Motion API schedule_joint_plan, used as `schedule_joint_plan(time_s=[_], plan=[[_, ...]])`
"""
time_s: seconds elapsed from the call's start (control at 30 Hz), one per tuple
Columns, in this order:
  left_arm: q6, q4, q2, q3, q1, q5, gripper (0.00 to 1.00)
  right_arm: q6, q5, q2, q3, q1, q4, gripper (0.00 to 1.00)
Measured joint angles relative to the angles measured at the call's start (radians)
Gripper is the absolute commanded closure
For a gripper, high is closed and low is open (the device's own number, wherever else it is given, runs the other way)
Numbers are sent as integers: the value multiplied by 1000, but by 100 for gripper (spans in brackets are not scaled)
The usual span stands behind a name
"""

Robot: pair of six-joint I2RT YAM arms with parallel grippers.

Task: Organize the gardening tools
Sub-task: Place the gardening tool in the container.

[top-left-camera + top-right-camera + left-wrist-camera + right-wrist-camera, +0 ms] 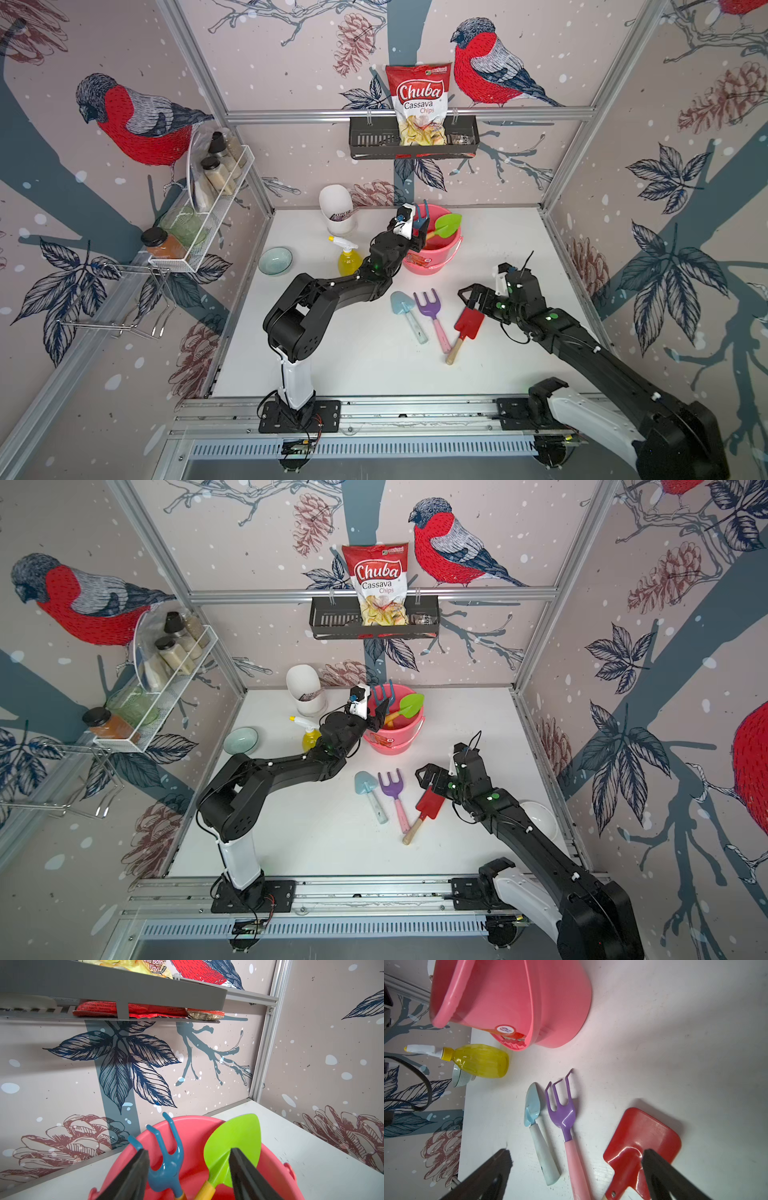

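Deposit: left hand (pixel 188 1151), jaws parted, leaves blue fork (pixel 166 1167) in bucket (pixel 193 1120) (beside green shovel (pixel 234 1134)); open right hand (pixel 576 1153) should take red shovel (pixel 643 1132) next.

Left arm (pixel 332 291): matte black links, white shell (pixel 296 380) on lowest link, black base plate (pixel 299 415) with screw heads, red and black wires (pixel 319 430) at its 5 o'clock corner. Green light (pixel 376 266) near wrist. Right arm (pixel 615 370): same black, white lower shell, two green lights, thin black cable (pixel 513 337) looped under forearm. On both, pincer fingers (pixel 133 1176) black, wedge-shaped.

Both top views overlook the table (pixel 353 365); wrist cameras close.
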Motion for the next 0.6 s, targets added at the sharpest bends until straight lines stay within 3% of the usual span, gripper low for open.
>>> schedule_joint_plan(time_s=[0.3,0.5,0.6], plan=[[-20,-41,-164,-69,-20,-30,4,40,23,-44,7,140,-115,0],[-48,-144,-349,-206,-73,-69,3,153,81,-69,-16,280,-183,0],[-73,-192,-447,-288,-97,-87,3,209,103,-78,-29,325,-205,9]])
